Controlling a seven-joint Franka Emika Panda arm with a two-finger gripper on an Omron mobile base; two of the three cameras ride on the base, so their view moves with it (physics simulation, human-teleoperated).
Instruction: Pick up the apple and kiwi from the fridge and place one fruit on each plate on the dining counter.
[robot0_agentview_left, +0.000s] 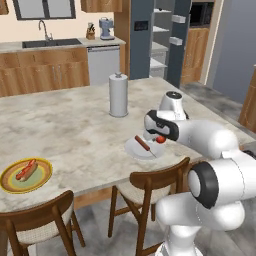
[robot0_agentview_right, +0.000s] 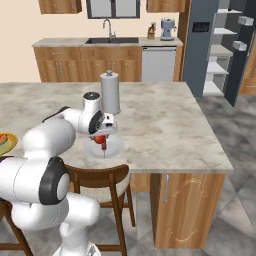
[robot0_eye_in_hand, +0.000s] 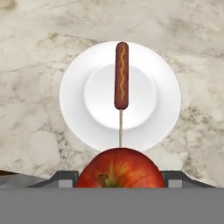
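My gripper (robot0_agentview_left: 160, 138) is shut on the red apple (robot0_agentview_left: 161, 140) and holds it just above the near edge of the white plate (robot0_agentview_left: 134, 150) on the dining counter (robot0_agentview_left: 75, 125). In the hand view the apple (robot0_eye_in_hand: 120, 168) sits between the two dark fingers (robot0_eye_in_hand: 65, 177), with the white plate (robot0_eye_in_hand: 74, 100) beyond it. A sausage on a stick (robot0_eye_in_hand: 121, 74) lies across that plate. The yellow-rimmed plate (robot0_agentview_left: 7, 185) lies at the counter's near left and carries a sausage. The fridge (robot0_agentview_left: 142, 35) stands open at the back. The kiwi is out of view.
A paper towel roll (robot0_agentview_left: 118, 95) stands upright on the counter behind the white plate. Two wooden chairs (robot0_agentview_left: 150, 182) are pushed in along the near edge. The sink counter (robot0_agentview_right: 107, 42) runs along the back wall.
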